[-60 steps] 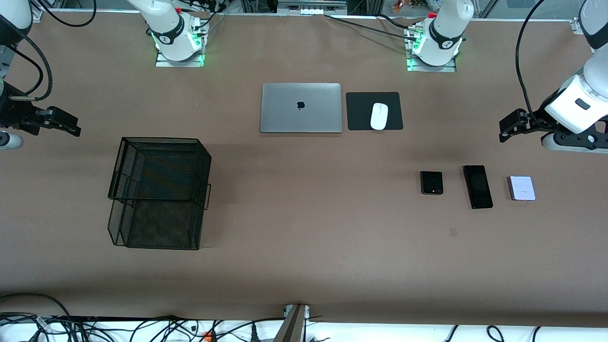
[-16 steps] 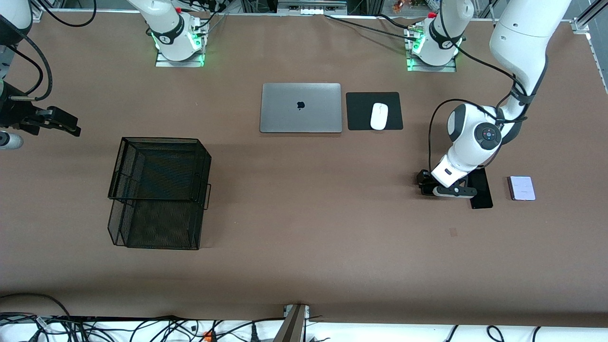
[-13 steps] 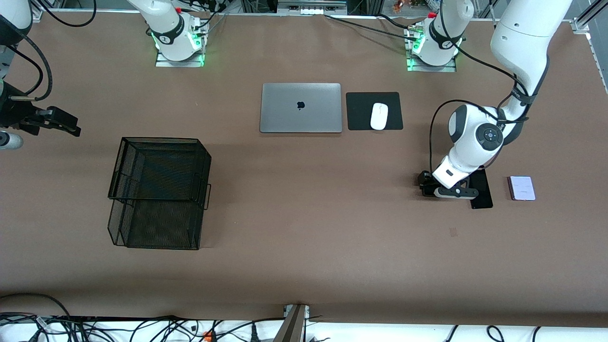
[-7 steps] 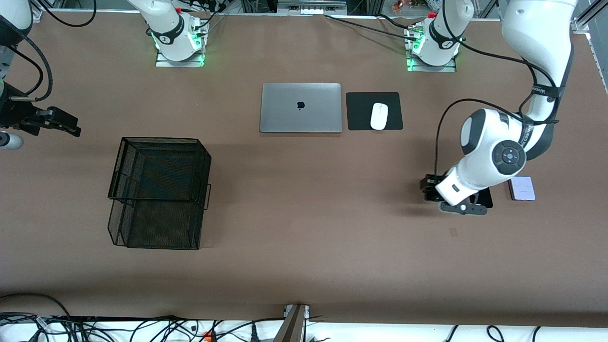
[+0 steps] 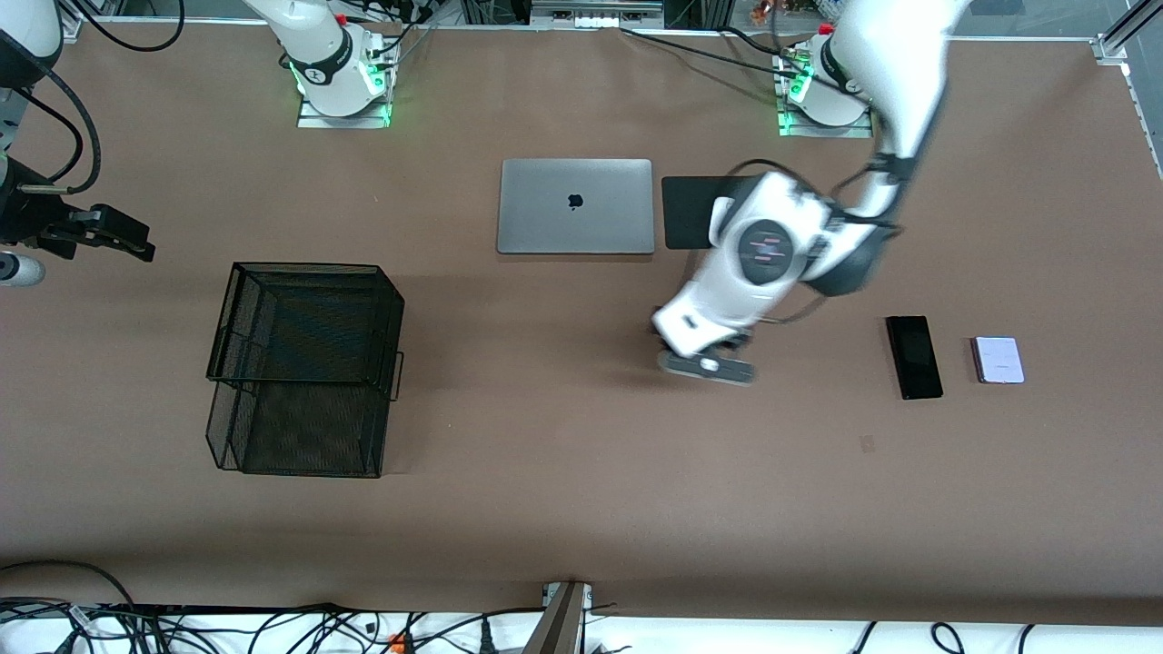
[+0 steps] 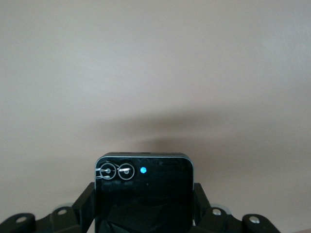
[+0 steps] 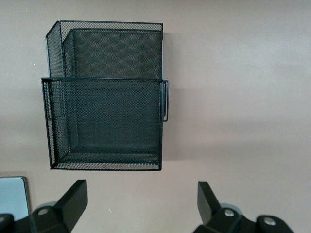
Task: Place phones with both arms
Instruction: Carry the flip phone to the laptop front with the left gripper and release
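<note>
- The left gripper (image 6: 145, 213) is clamped on the small squarish black phone (image 6: 144, 194), one finger (image 6: 83, 204) on each side edge; the phone's two camera rings and a blue dot face the wrist camera.
- In the front view the left arm (image 5: 772, 250) reaches from its base out over bare table, between the laptop (image 5: 575, 206) and the row of phones (the gripper itself is hidden under the wrist there, so the held phone shows only in the wrist view).
- The arm also covers much of the black mouse pad (image 5: 686, 213).
- The long slim black phone (image 5: 913, 356) lies flat on the table toward the left arm's end, untouched.
- The pale lavender-white phone (image 5: 998, 360) lies just beside it, closer still to that end of the table, with a gap between the two.
- The right gripper (image 7: 141, 199) waits at the right arm's end of the table, its jaws spread wide with nothing between them.
- In the front view the right gripper (image 5: 114, 234) hangs at the table's edge, well apart from the phones.
- The black wire mesh basket (image 5: 304, 368) stands on the table toward the right arm's end, nearer the front camera than the laptop; the right wrist view shows the same basket (image 7: 107, 94) with two compartments, nothing visible inside.
</note>
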